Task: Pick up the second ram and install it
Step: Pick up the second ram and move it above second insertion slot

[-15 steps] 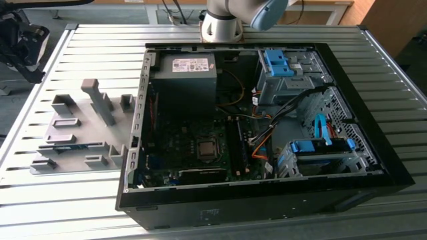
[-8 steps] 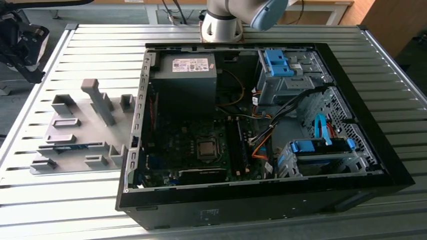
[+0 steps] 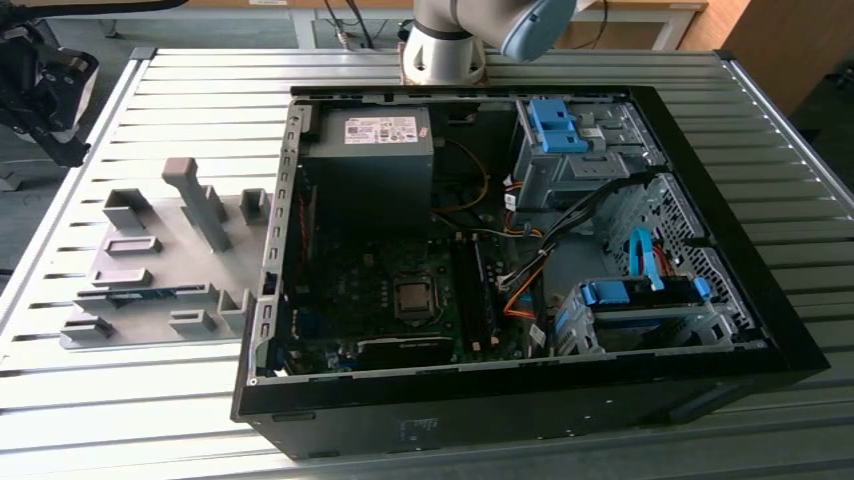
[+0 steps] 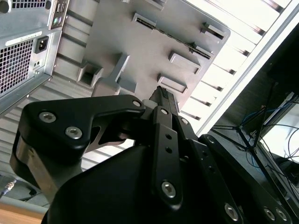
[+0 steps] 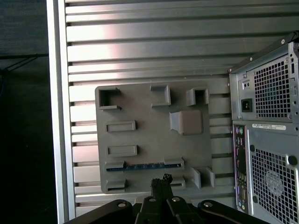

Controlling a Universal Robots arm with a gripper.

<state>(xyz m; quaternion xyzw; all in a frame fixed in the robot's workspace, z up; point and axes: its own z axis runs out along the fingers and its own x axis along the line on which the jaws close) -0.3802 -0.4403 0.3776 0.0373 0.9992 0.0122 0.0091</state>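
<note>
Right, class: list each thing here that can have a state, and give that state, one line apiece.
computer case: lying on its side, side panel off, inside exposed.
second ram: resting in its slot on the grey holder, not gripped.
gripper: shut, empty, clear of the ram.

Worktop (image 3: 200, 80) of ribbed silver metal slats, which caught bright light in bands, was bordered by brown wooden furniture (image 3: 787, 40), a dark floor (image 5: 23, 116) and loose cables (image 4: 275, 126).
</note>
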